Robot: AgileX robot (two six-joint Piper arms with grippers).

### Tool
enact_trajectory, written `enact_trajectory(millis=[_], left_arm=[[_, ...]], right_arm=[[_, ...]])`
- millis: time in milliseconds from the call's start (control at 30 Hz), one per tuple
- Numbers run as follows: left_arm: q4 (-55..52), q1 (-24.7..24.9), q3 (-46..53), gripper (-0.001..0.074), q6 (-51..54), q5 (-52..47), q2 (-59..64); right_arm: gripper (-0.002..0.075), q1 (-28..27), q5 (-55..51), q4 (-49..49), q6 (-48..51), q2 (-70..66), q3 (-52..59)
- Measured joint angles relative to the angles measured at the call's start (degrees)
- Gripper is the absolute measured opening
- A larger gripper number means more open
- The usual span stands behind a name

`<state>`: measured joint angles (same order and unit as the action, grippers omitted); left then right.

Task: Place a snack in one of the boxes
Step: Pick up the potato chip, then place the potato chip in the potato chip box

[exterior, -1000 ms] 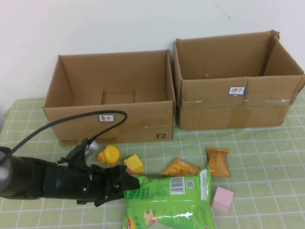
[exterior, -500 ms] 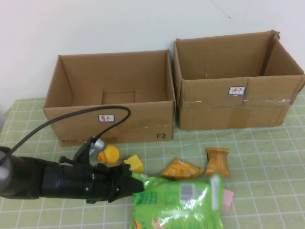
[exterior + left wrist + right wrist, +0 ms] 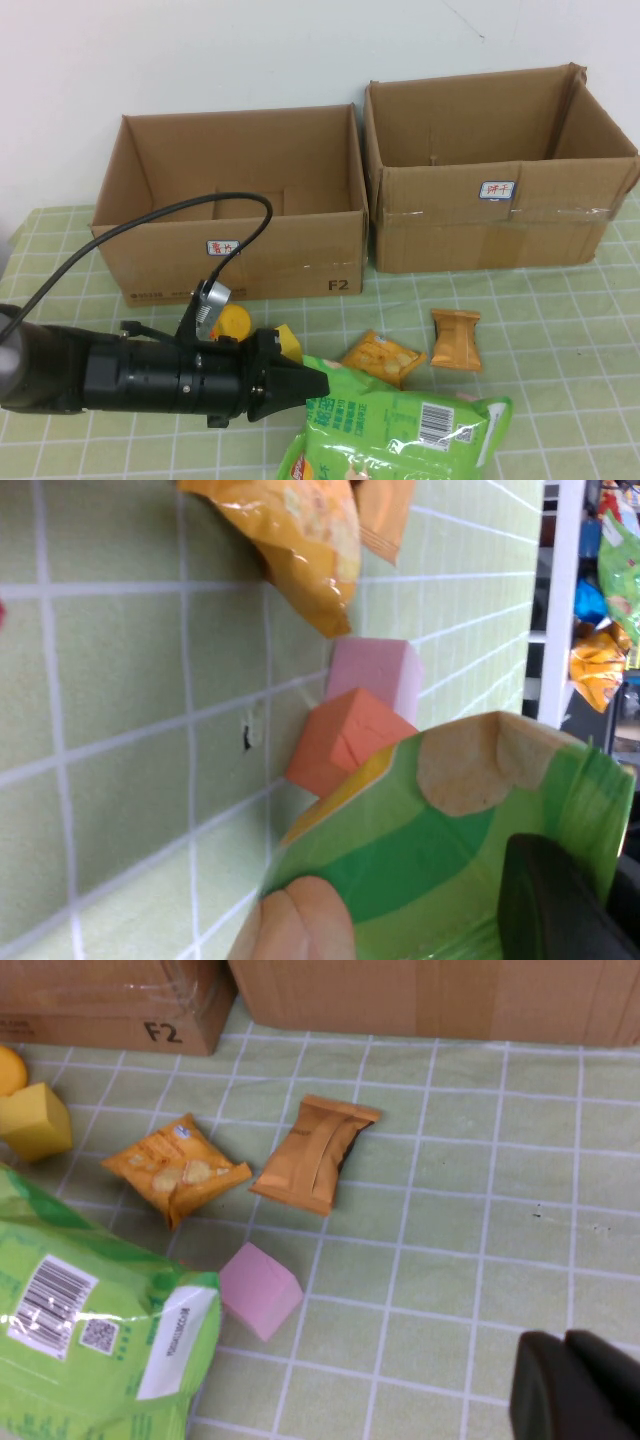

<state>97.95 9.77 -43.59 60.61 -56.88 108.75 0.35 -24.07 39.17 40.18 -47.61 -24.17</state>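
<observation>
Left claw [image 3: 305, 385]: clamped on one end of the green snack bag [image 3: 400, 435], low over the desk's [image 3: 560, 330] front edge, arm lying nearly level.
Green snack bag: largest of the snacks, barcode face up, gripped by its crimped end (likely the only part thin enough to pinch); whether lifted clear of the desk cannot be told.
Right claw [image 3: 575, 1390]: closed, empty, hanging above the desk's right part, off to the side of the snacks, seemingly parked.
Left box [image 3: 235, 200]: open top, empty, by the desk's back edge, label facing front.
Right box [image 3: 495, 165]: open, empty, just beside the left box.
Other snacks: orange chip packet [image 3: 380, 357] and brown packet [image 3: 456, 339], lying flat between bag and boxes.
Distractors: yellow block [image 3: 33, 1120], pink block [image 3: 258, 1290], not snacks.
Stage: grasp made; carry toward a box not yet done.
</observation>
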Motion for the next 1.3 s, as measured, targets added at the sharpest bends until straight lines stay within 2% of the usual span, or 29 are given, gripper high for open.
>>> enact_trajectory(millis=[667, 833, 1067, 1300], left_arm=[[-0.55, 0.00, -8.69, 0.0000, -3.60, -7.59, 0.13], [-0.95, -1.96, -9.49, 0.0000, -4.44, -8.25, 0.13], [-1.22, -7.29, -14.17, 0.0000, -7.81, -8.35, -2.73], [-1.63, -7.70, -21.22, 0.0000, -11.27, -8.85, -3.41]], right_arm=[[-0.0002, 0.00, 0.08, 0.00, 0.00, 0.00, 0.00], [-0.0002, 0.00, 0.12, 0.00, 0.18, 0.00, 0.00], [-0.0002, 0.00, 0.22, 0.00, 0.39, 0.00, 0.00], [-0.0002, 0.00, 0.22, 0.00, 0.76, 0.00, 0.00]])
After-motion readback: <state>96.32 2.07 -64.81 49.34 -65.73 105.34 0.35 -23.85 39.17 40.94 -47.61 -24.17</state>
